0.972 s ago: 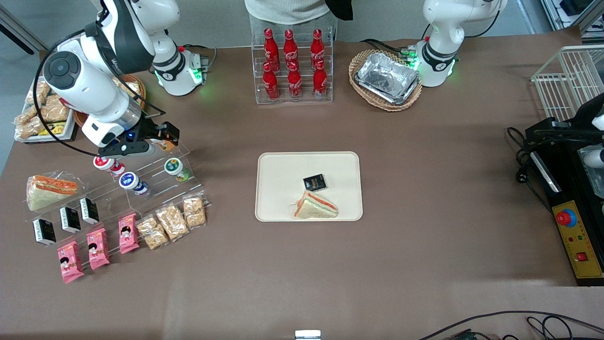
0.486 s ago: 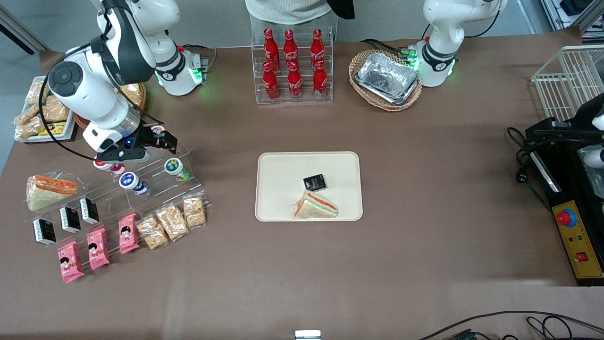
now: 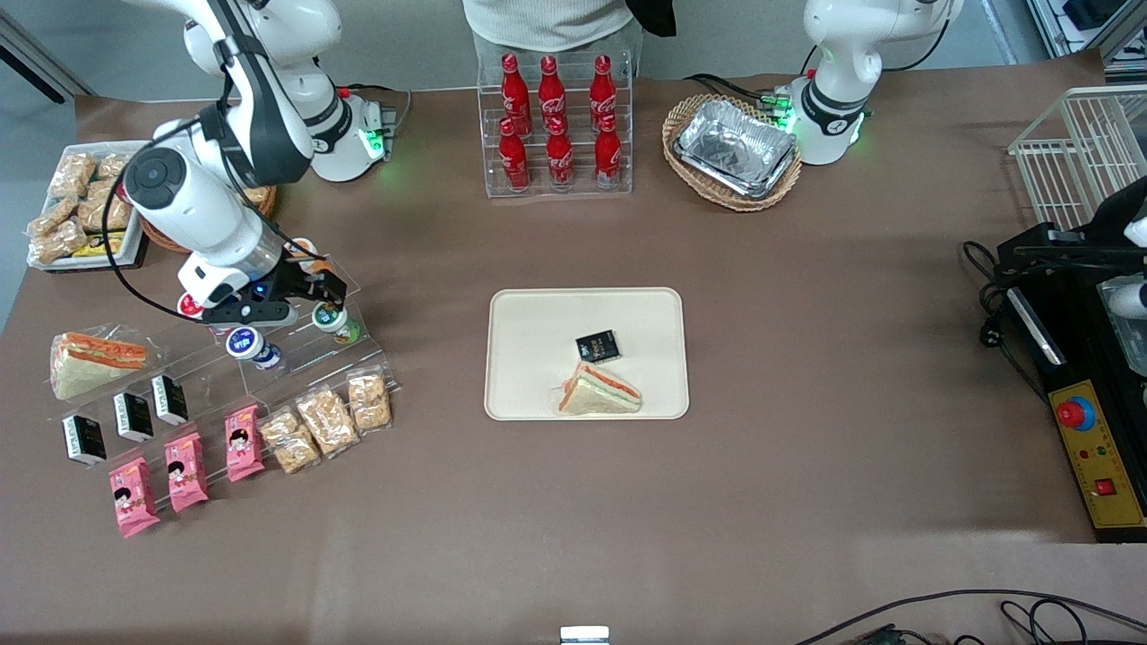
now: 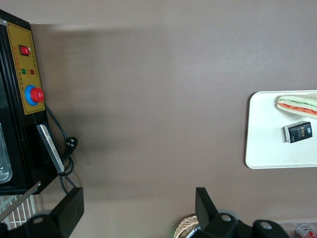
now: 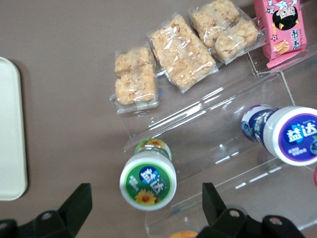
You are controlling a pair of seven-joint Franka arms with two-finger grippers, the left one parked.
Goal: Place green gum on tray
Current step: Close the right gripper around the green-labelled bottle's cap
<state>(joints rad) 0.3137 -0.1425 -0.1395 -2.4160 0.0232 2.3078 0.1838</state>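
Observation:
The green gum (image 3: 332,320), a small canister with a green-and-white lid, stands on the clear stepped display rack (image 3: 296,345); it also shows in the right wrist view (image 5: 148,180). My right gripper (image 3: 309,291) hangs open just above the gum, its two black fingers (image 5: 74,206) spread wide on either side of the lid and holding nothing. The cream tray (image 3: 538,358) lies at the table's middle, with a sandwich (image 3: 599,392) and a small black packet (image 3: 598,345) on it. The tray's edge shows in the right wrist view (image 5: 11,139).
A blue-lidded canister (image 3: 242,343) and a red-lidded one (image 3: 190,305) stand beside the green gum on the rack. Cracker packets (image 3: 327,421), pink snack packs (image 3: 184,470) and black boxes (image 3: 133,415) lie nearer the front camera. Cola bottles (image 3: 556,125) and a foil tray basket (image 3: 735,148) stand farther back.
My right gripper has come down over the green gum. The gum has not moved.

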